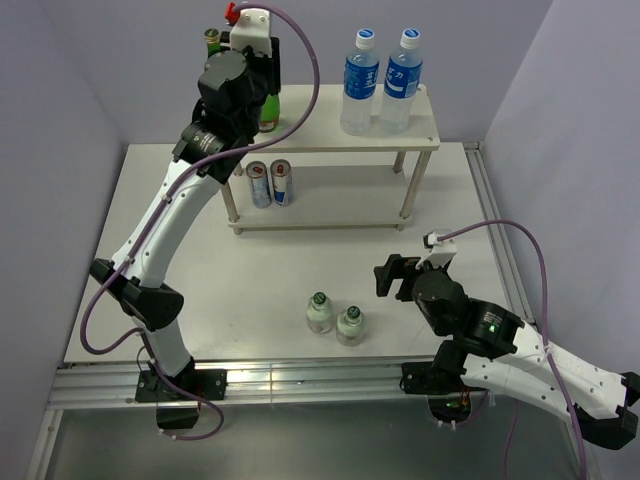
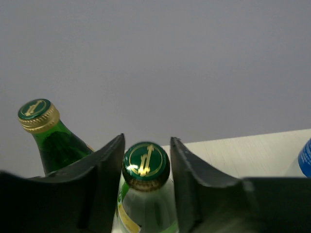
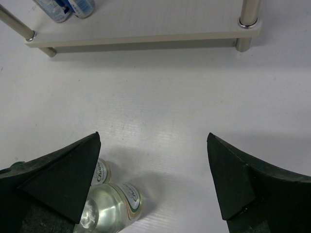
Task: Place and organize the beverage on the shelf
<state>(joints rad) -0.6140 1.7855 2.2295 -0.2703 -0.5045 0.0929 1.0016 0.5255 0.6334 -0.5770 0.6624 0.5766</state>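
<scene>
The shelf (image 1: 330,146) stands at the back of the table. My left gripper (image 1: 266,100) is at the left end of its top board, opening around a clear glass bottle with a green and gold cap (image 2: 145,164). A dark green bottle (image 2: 48,141) stands just left of it, also in the top view (image 1: 212,40). Two clear green-capped bottles (image 1: 320,312) (image 1: 351,325) stand on the table in front. My right gripper (image 1: 392,276) is open and empty to their right; they show low left in its wrist view (image 3: 112,204).
Two blue-labelled water bottles (image 1: 360,85) (image 1: 400,82) stand on the right of the top board. Two cans (image 1: 258,184) (image 1: 282,182) stand on the left of the lower board (image 3: 146,24). Walls close in behind and on both sides.
</scene>
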